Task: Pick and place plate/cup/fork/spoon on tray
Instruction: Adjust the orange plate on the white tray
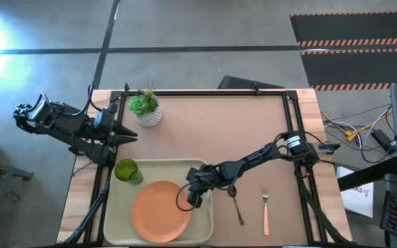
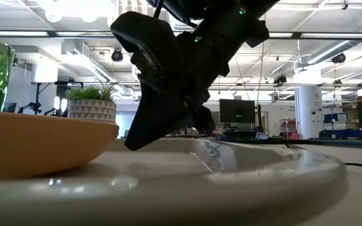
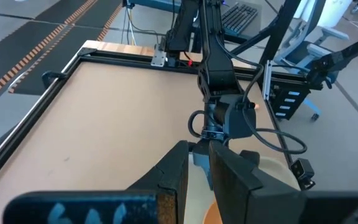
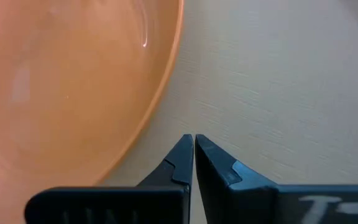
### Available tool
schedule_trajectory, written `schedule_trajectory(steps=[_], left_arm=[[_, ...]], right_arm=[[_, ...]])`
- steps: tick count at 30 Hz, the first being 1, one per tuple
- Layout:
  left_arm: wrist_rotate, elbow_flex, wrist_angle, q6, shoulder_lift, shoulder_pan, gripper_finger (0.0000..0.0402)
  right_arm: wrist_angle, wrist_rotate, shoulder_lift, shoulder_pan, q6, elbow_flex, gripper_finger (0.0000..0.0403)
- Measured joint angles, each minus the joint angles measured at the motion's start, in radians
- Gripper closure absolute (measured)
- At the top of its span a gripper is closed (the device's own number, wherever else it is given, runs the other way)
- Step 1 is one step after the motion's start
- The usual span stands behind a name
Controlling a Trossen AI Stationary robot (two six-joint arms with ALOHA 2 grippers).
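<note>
Tray: one large cream-white rectangular tray (image 1: 158, 169) with rounded corners and a raised rim lies at the table's near edge, left of centre.
Plate: one round flat salmon-orange plate (image 1: 160, 211) rests inside the tray, toward its near right part.
Cup: one small translucent olive-green tumbler (image 1: 125, 169) stands upright in the tray's far left corner, apart from the plate.
Spoon: one small dark metallic spoon (image 1: 236, 204) lies on the brown table surface just beside the tray's right edge.
Fork: one small fork with a salmon-pink handle and silvery tines (image 1: 265, 211) lies on the table to the right of the spoon, apart from it, tines pointing to the far edge.
Plant: one white patterned pot with a green plant (image 1: 145, 109) stands near the table's far left corner.
Right gripper: the right gripper (image 4: 193, 151) hangs over the tray floor just beside the plate's right rim, fingers pressed together on nothing.
Left gripper: the left gripper (image 1: 131, 136) waits at the table's left edge, beyond the tray, fingers slightly apart.
</note>
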Motion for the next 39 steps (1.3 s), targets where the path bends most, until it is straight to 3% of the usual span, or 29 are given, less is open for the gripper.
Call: schedule_trajectory(steps=[6,16,22,32,39], left_arm=[[0.000,0.000,0.000,0.000,0.000,0.000,0.0354],[0.000,-0.013,0.000,0.000,0.008,0.000,0.0354],[0.000,-0.013,0.001,0.000,0.008,0.000,0.0354],[0.000,-0.013,0.001,0.001,0.006,0.000,0.0354],[0.000,-0.013,0.001,0.001,0.006,0.000,0.0354]], right_arm=[[-0.028,0.018,-0.017,-0.004,-0.026,0.010,0.0394],[-0.356,0.080,-0.192,-0.005,0.004,0.015,0.0394],[-0.295,0.096,-0.178,0.004,0.035,0.015,0.0394],[-0.172,-0.056,-0.018,0.049,0.140,0.015,0.0394],[0.017,-0.050,0.039,0.065,0.177,0.015,0.0394]])
